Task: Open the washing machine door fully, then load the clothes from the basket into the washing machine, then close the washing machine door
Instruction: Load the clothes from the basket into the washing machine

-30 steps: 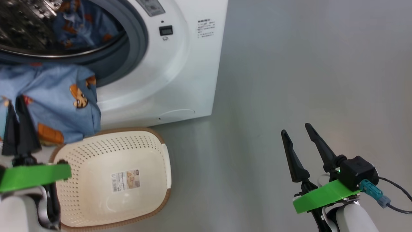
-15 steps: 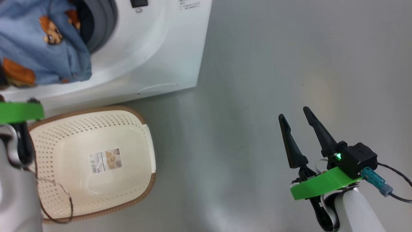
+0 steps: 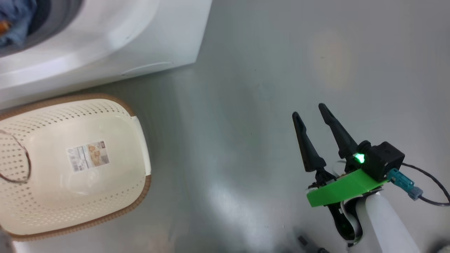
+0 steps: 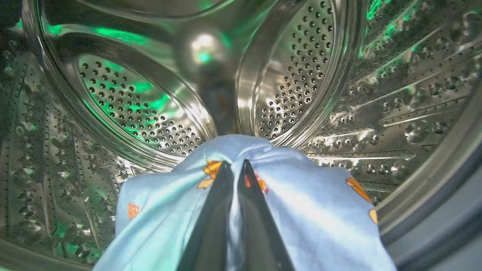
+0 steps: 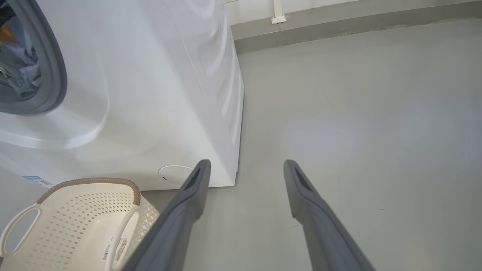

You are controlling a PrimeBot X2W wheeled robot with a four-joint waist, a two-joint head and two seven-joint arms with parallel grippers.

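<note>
While the left gripper (image 4: pixel 233 163) is clamped tight on a blue cloth (image 4: pixel 320 218) inside the drum (image 4: pixel 150 113), the basket (image 3: pixel 52 112) sits just before the washer (image 3: pixel 105 42); well to its right, the right gripper (image 3: pixel 308 109) hovers over the floor (image 3: pixel 263 70), fingers parted, holding nothing.

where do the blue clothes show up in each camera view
Head view: the clothes sit at the top left corner, inside the grey gasket.
Left wrist view: bottom centre, pinched in the left claw, with the steel drum behind.
Right wrist view: upper left edge, inside the gasket ring.
Shared landmark: the washing machine gasket.
</note>
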